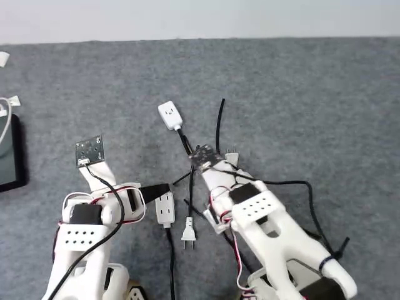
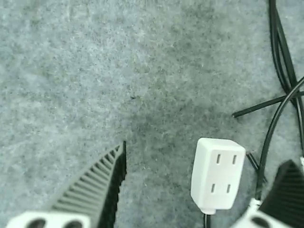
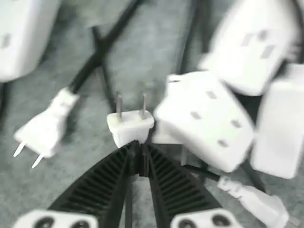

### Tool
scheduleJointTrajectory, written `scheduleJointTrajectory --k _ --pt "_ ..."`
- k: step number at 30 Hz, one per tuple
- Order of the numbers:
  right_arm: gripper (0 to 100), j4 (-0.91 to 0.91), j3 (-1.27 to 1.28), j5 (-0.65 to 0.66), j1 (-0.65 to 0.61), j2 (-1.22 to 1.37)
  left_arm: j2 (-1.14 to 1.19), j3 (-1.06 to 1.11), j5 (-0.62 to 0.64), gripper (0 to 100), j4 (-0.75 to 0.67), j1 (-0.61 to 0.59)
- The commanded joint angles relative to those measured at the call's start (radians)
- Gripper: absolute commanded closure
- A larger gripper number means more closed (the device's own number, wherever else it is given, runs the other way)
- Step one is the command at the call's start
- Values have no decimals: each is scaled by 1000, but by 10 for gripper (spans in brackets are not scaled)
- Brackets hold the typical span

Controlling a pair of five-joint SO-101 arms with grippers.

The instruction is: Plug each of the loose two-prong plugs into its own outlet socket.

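**Right gripper** (image 3: 139, 151): fingers closed on the rear of a plug (image 3: 130, 127). The prongs point away from the wrist and are in no slot.

**Socket** (image 3: 204, 118): just beside the held plug, with its slots turned off the line of the prongs.

**Spare plug** (image 3: 42, 132): loose on the mat (image 1: 312, 94), apart from the held plug, with its cord trailing.

**Left gripper** (image 2: 204, 159): open, one finger on either side of the left socket (image 2: 216, 173). I cannot tell whether either finger touches it.

**Far socket** (image 1: 170, 115): alone on the mat beyond both arms, with its cord running back toward them.

**Step in hand (judged):** the first plug is gripped and insertion has not begun. No plug appears seated.

**Next move (judged):**
- Swing the prongs round to face a pair of slots.
- Line up both blades and push straight in.
- Brace the socket, since a free one would likely slide on the mat. Closing the left gripper on its socket would do this.
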Motion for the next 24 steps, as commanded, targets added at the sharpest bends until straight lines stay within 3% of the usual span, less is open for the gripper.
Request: scheduleJointTrajectory --k 1,13,24 --pt "990 12 -58 6 -1 -4 -15 -4 -5 555 -26 -11" --pt "991 -15 138 2 -179 -372 -15 -4 -5 555 -26 -12" --pt "990 -1 -71 -34 -208 122 -15 -4 -5 555 -28 -12"
